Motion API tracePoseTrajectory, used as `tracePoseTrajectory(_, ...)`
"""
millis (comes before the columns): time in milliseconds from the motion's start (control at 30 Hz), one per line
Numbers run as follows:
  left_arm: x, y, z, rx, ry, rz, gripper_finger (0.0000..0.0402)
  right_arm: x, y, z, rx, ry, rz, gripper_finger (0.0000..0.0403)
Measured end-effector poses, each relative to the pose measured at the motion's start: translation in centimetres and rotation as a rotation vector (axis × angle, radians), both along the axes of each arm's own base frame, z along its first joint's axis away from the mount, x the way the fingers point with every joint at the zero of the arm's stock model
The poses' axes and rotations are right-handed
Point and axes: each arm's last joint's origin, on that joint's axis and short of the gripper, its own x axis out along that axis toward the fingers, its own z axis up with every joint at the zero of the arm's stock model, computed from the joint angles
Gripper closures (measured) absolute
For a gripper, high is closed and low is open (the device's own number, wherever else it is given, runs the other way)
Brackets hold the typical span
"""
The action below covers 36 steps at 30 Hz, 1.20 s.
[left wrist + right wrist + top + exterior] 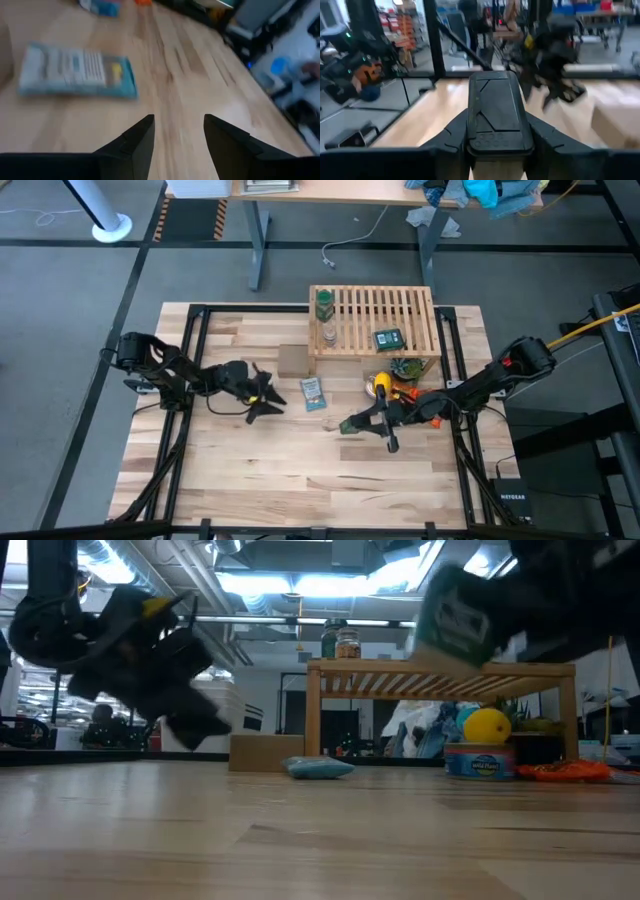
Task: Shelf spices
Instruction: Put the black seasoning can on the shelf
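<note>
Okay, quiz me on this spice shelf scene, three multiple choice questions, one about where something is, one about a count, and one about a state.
1. Where is the blue-and-white packet?
A. on the shelf
B. on the table in front of the shelf
C. in the left gripper

2. How many containers stand on the shelf?
A. one
B. three
C. five

3. What is the right gripper doing?
A. holding a dark tin
B. hanging open and empty
C. gripping the lemon

Answers: 1 B, it lies flat on the tabletop. 2 B, the green bottle, glass jar and green-labelled tin. 3 A, its fingers clamp the dark tin.
</note>
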Motion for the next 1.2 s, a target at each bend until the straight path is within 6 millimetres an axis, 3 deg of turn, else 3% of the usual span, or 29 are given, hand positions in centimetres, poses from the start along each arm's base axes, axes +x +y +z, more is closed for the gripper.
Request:
tracePoseTrajectory(133, 1.7, 0.3, 1.5, 0.007, -0.084, 0.022, 0.0237, 0.3, -0.7, 2.3, -0.03, -0.069, -0.003, 0.0275)
tracePoseTrajectory(300, 3.0, 0.2, 2.5, 0.008, -0.129, 0.01, 0.0237, 0.2, -2.5, 5.5, -0.108, -0.011, -0.074, 0.0275)
tracePoseTrajectory(533, 3.5, -1.0, 2.8, 0.034, -0.15, -0.049, 0.0237, -0.3, -4.7, 12.8, -0.353, 0.026, -0.16, 0.0275)
tracePoseTrajectory(700, 3.5, -1.7, 2.8, 0.02, -0.136, -0.056, 0.0237, -0.2, -7.5, 17.0, -0.501, 0.039, -0.28, 0.0275)
tracePoseTrajectory(867, 3.5, -2.2, 2.8, 0.046, -0.144, -0.064, 0.0237, 0.3, -11.5, 17.9, -0.518, 0.107, -0.357, 0.0275)
tracePoseTrajectory(1200, 3.6, -2.8, 2.8, 0.07, -0.152, -0.09, 0.0237, -0.4, -20.9, 15.8, -0.39, 0.167, -0.363, 0.0275)
